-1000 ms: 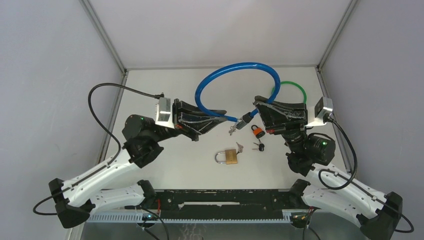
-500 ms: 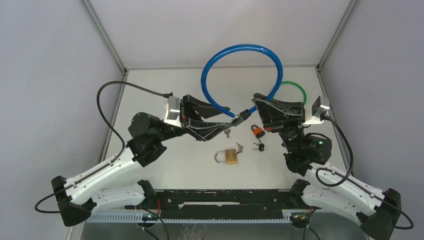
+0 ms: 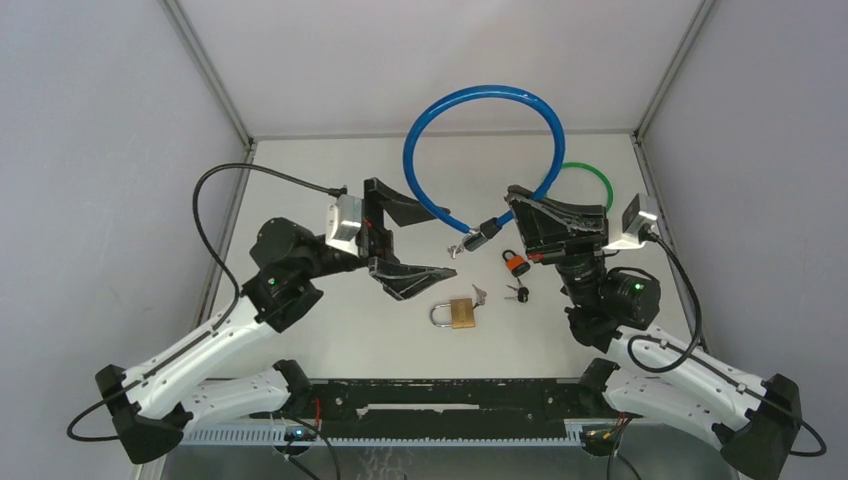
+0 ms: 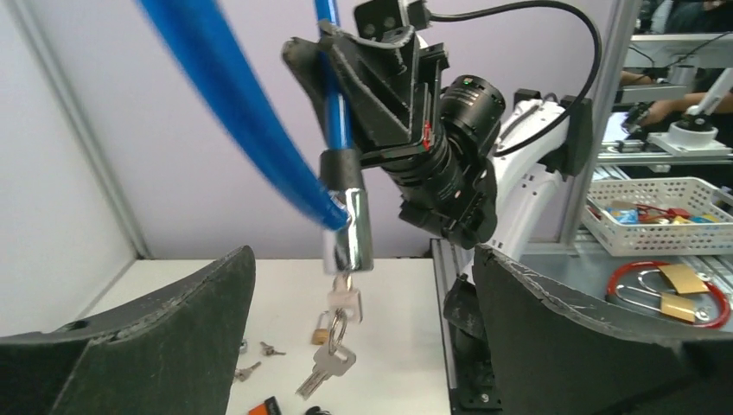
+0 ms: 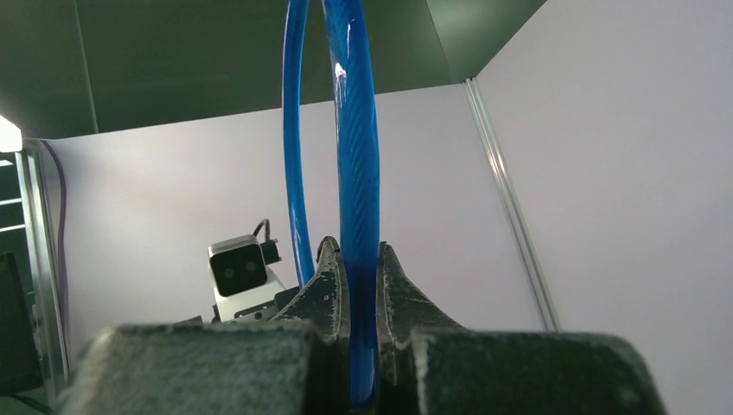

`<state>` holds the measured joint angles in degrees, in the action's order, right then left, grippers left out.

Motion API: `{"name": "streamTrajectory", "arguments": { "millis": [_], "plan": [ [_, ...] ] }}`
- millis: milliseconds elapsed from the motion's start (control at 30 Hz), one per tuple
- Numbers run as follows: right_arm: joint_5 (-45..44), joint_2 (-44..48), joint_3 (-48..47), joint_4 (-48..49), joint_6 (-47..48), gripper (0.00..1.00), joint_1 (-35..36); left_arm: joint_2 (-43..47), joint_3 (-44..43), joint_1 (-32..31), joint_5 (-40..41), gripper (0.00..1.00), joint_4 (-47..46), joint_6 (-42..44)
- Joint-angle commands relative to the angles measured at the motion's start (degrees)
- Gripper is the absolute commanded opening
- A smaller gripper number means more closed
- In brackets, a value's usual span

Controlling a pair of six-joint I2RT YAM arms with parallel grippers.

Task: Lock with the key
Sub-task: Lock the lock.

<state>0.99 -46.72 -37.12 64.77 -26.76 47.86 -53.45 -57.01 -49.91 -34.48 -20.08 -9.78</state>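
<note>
The left end effector is wide open with nothing in it. The right end effector pinches the blue looped cable lock up above the white bench. Small silver keys hang from its shiny metal end.

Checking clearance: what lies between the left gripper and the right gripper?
The metal end of the blue cable lock, keys dangling from it; clearest in the left wrist view.
</note>
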Motion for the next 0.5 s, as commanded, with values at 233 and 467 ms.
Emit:
{"name": "streamTrajectory", "arguments": {
  "millis": [233,467],
  "plan": [
    [-0.78,-6.70,-2.14,14.34,-1.02,0.00,2.59,-6.04,-1.76,-1.07,-2.15,0.73,-4.34,-5.20],
    [0.36,-6.16,-2.65,13.42,-0.19,0.00,2.84,-6.03,-2.06,-0.72,-2.62,0.33,-3.60,-5.08]
  ]
}}
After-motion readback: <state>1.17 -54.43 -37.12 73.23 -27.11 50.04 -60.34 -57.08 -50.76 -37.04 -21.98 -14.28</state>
